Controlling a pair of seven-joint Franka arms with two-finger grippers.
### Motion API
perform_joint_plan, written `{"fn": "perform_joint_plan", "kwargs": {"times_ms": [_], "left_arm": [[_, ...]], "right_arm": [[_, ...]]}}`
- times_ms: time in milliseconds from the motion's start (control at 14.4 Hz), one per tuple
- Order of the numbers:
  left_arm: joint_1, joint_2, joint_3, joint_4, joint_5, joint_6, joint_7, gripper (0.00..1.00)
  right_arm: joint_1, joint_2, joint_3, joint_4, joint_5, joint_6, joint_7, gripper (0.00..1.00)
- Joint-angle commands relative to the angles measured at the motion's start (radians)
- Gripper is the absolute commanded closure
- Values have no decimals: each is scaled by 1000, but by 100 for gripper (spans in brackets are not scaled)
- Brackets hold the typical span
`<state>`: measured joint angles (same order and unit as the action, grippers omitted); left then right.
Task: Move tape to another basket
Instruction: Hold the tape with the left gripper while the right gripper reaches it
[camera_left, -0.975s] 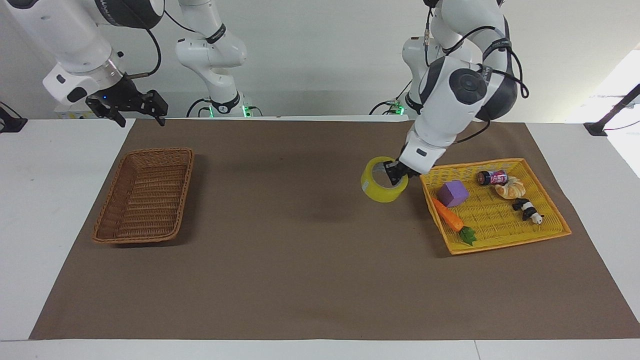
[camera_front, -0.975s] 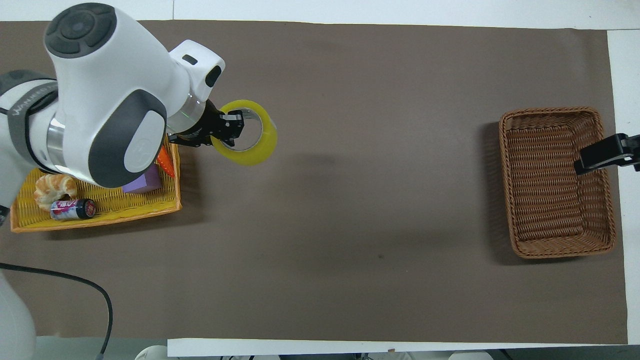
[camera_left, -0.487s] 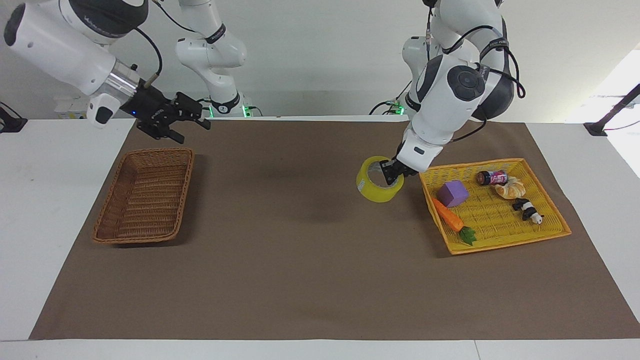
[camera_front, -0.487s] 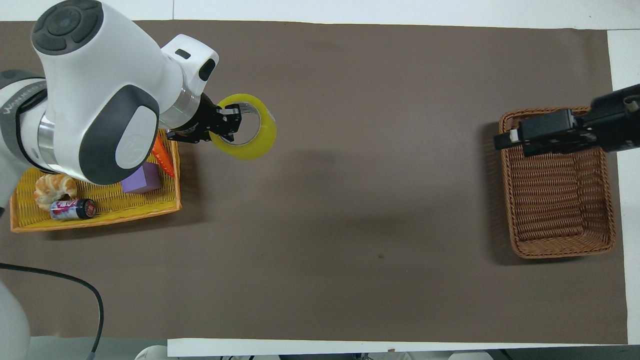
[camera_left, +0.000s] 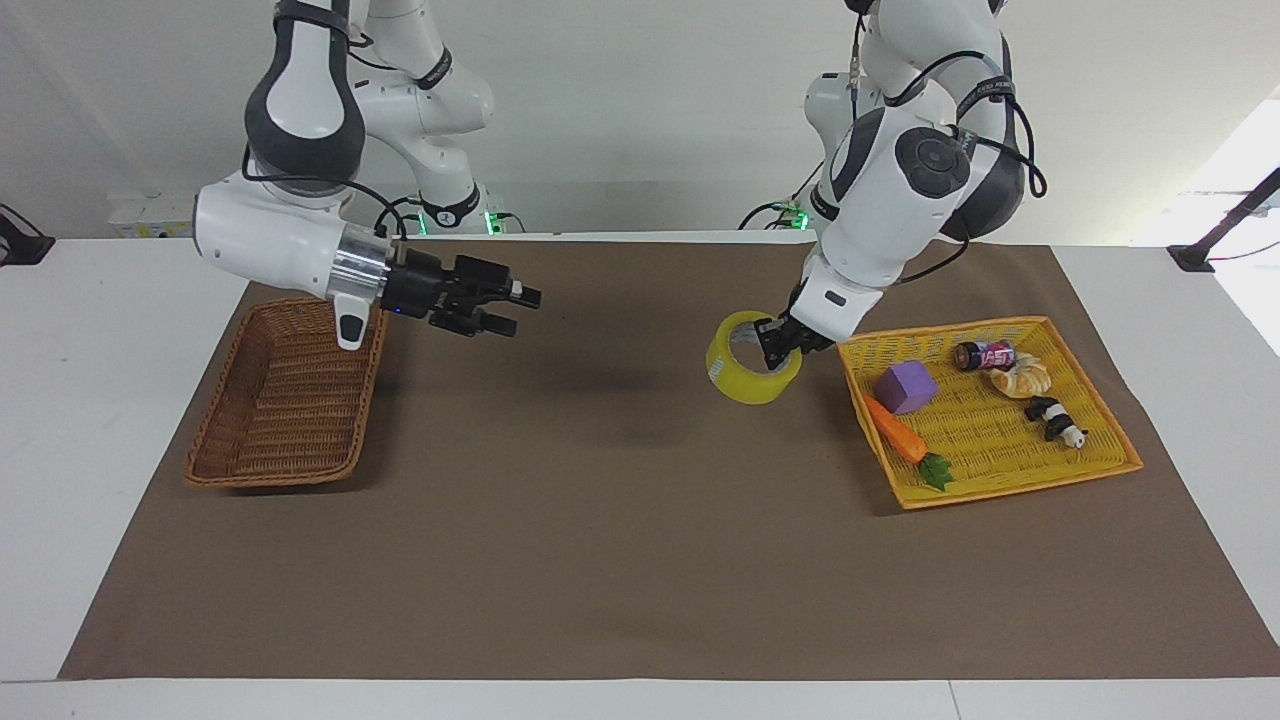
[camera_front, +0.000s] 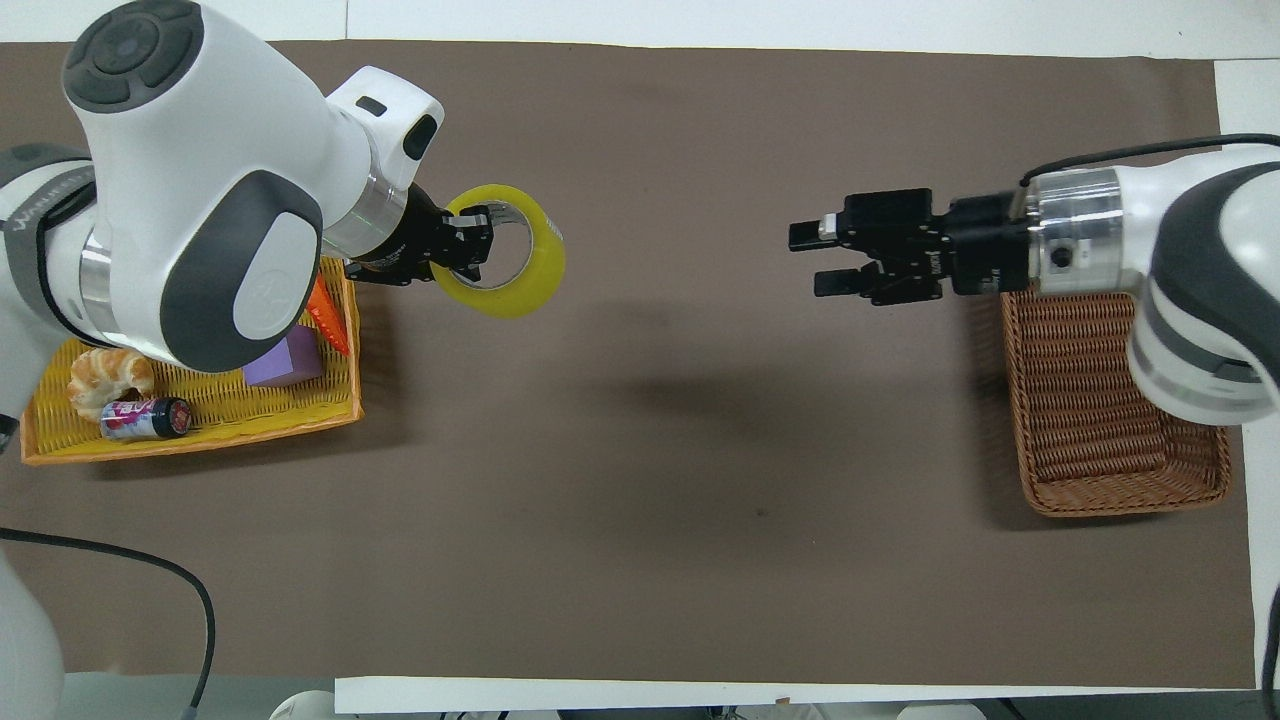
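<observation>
Holding the roll of yellow packing tape by its wall, one finger inside the core and one outside, the left gripper hung in the air just beside the yellow woven tray, over the brown mat on the side of the tray toward the brown wicker basket. The right gripper reached out level from above that basket toward the tape, its fingers spread with a clear gap, well apart from the roll. The likeliest trouble seemed to lie in a handover: the roll hung tilted from a pinch on one edge, so it could swing or slip out if the right gripper nudged it before closing, or if the left let go too soon, and it would then roll across the mat. Dark print ran around the tape's pale core but was too small to read; the small can in the tray carried a pink and white label, equally illegible.
</observation>
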<state>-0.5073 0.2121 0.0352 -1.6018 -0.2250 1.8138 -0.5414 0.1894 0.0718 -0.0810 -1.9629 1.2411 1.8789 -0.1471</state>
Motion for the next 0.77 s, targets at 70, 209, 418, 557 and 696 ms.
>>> {"fn": "perform_joint_plan", "kwargs": {"times_ms": [70, 209, 418, 557, 696], "left_arm": [[-34, -22, 5, -6, -19, 5, -19, 95], [-42, -22, 6, -6, -20, 5, -25, 95], [-42, -23, 6, -6, -20, 2, -25, 95], [-42, -23, 6, -4, -20, 1, -25, 95], [-49, -25, 6, -6, -19, -4, -25, 95]], "right_arm": [[145, 17, 0, -56, 153, 185, -49, 1], [220, 45, 0, -51, 213, 274, -55, 1], [291, 46, 0, -51, 219, 350, -55, 1], [300, 46, 1, -53, 237, 351, -51, 1], [327, 45, 1, -59, 285, 379, -49, 1]]}}
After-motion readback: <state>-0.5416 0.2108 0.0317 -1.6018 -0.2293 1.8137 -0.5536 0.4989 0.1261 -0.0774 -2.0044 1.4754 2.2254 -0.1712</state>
